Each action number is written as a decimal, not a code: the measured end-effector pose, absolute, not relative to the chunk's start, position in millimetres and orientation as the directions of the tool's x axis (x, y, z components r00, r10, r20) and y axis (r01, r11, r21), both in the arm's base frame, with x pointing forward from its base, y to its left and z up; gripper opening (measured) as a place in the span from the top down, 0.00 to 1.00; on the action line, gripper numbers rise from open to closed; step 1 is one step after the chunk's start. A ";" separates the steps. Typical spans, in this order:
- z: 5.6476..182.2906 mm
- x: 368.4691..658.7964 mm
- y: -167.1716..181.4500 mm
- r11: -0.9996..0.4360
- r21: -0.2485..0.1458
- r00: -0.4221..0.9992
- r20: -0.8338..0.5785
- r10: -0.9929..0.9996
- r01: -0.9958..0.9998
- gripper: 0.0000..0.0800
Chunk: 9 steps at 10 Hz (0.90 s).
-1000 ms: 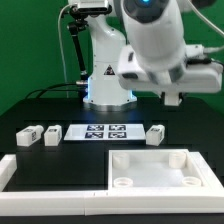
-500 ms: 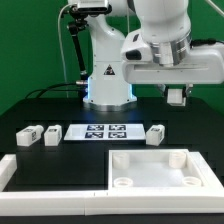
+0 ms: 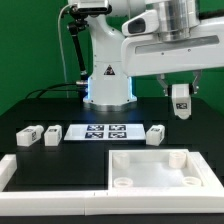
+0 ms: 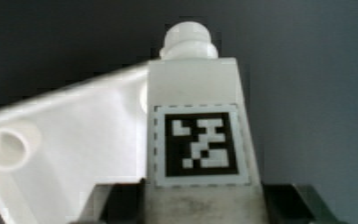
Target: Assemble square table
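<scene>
The arm has swung round, and the gripper (image 3: 180, 94) now hangs clenched on a tagged leg (image 3: 180, 105), with the square top (image 3: 150, 168) lying below it.

White rimmed square top (image 3: 150, 168) lies open-side up before the marker board (image 3: 105, 132). Outer leg (image 3: 28, 136) and inner leg (image 3: 52, 135) lie at the board's exterior-view left end, right leg (image 3: 157, 134) at its right end. The fourth leg (image 3: 181, 108) hangs upright above, clamped in the pincer (image 3: 181, 97).

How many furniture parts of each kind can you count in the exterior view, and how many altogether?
Small white stubby tagged legs: 4 (three lying loose, one held in the gripper, at)
White plastic square tray-like top: 1
Total: 5
</scene>
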<state>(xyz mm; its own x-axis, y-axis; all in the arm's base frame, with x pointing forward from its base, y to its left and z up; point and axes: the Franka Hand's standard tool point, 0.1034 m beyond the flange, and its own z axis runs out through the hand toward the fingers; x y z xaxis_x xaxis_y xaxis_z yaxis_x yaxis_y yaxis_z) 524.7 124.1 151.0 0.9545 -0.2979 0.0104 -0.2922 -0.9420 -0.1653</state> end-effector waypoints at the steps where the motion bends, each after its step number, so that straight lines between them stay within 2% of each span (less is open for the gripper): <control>1: 149.6 523.3 127.8 -0.940 -0.179 0.950 0.067 -0.305 -0.289 0.64; 2: 149.0 527.9 129.6 -0.941 -0.184 0.947 0.105 -0.305 -0.283 0.64; 4: 162.2 569.4 133.2 -0.968 -0.132 0.944 0.225 -0.241 -0.215 0.64; 5: 169.4 579.6 141.8 -0.970 -0.144 0.924 0.304 -0.231 -0.195 0.64; 6: 165.7 573.3 150.5 -0.965 -0.187 0.902 0.358 -0.241 -0.184 0.64; 7: 162.0 567.2 155.7 -0.965 -0.201 0.894 0.382 -0.234 -0.166 0.64; 8: 161.3 568.1 152.3 -0.969 -0.190 0.901 0.373 -0.221 -0.159 0.64; 9: 160.2 569.6 144.5 -0.979 -0.161 0.910 0.376 -0.175 -0.122 0.64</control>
<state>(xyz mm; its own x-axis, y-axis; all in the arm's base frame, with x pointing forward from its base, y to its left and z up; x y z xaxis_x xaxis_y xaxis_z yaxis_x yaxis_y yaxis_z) 569.6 144.5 160.2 0.9101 -0.1753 0.3755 -0.1220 -0.9793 -0.1614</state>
